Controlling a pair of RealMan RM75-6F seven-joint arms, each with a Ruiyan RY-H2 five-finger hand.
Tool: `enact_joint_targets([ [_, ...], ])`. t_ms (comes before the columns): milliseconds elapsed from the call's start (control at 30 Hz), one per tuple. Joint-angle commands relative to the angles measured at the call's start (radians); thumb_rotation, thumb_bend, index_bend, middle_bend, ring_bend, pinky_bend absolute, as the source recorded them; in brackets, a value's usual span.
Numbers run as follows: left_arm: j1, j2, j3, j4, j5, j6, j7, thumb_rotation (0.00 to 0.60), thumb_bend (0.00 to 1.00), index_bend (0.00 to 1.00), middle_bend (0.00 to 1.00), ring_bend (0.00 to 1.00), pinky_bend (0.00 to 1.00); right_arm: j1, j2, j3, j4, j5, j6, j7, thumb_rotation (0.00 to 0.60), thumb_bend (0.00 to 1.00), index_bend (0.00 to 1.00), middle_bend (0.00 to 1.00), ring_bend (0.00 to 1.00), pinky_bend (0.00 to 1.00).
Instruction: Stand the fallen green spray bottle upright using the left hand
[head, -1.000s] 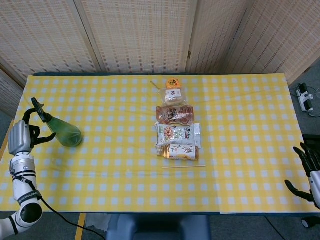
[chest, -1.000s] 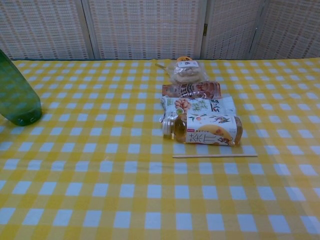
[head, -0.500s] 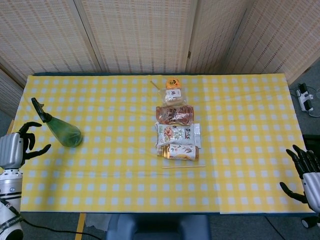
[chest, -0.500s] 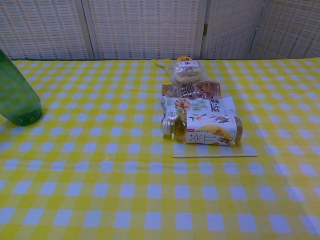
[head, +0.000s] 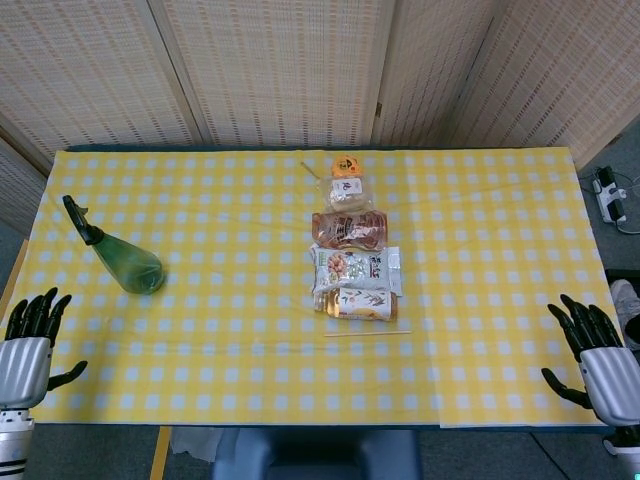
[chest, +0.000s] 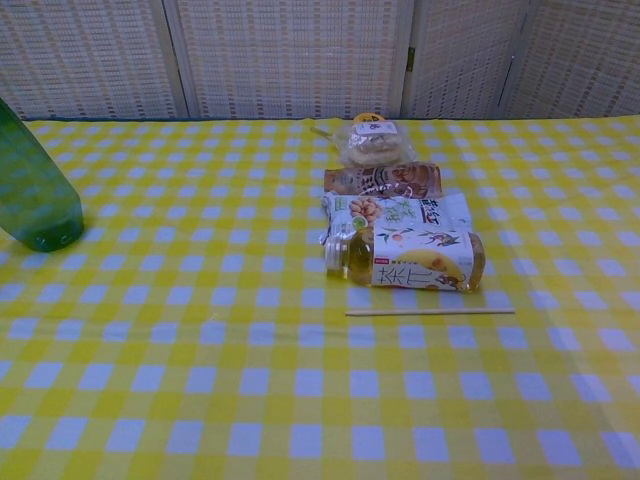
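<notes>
The green spray bottle (head: 128, 264) with a black trigger head stands on its base at the table's left side. In the chest view only its green body (chest: 35, 195) shows at the left edge, base on the cloth and top cut off. My left hand (head: 27, 348) hangs off the front left corner, well below the bottle, fingers spread and holding nothing. My right hand (head: 598, 366) is at the front right edge, fingers apart and empty. Neither hand appears in the chest view.
A row of items runs down the table's middle: an orange-lidded jar (head: 346, 166), a bagged snack (head: 347, 193), a brown packet (head: 348, 229), a white-green packet (head: 356, 267) and a lying tea bottle (chest: 410, 259). A thin stick (chest: 430, 312) lies in front of them.
My left hand has let go of the bottle and drawn back from beside it to off the front left corner. The bottle stays where it stood. My right hand shifted slightly inward.
</notes>
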Motion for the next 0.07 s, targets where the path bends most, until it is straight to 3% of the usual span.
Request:
enact_joint_targets([
  [33,0.016,-0.004,0.005,-0.008,0.011,0.000,0.009,0.600,0.09,0.10,0.02,0.00,0.00,0.004,-0.003,-0.001,0.000,-0.001,-0.006,-0.004,0.600,0.31,0.00,0.00,0.00,0.00],
  [67,0.019,-0.003,0.004,-0.009,0.014,0.002,0.004,0.600,0.09,0.10,0.02,0.00,0.00,0.006,-0.004,0.000,0.001,0.002,-0.009,-0.006,0.600,0.31,0.00,0.00,0.00,0.00],
])
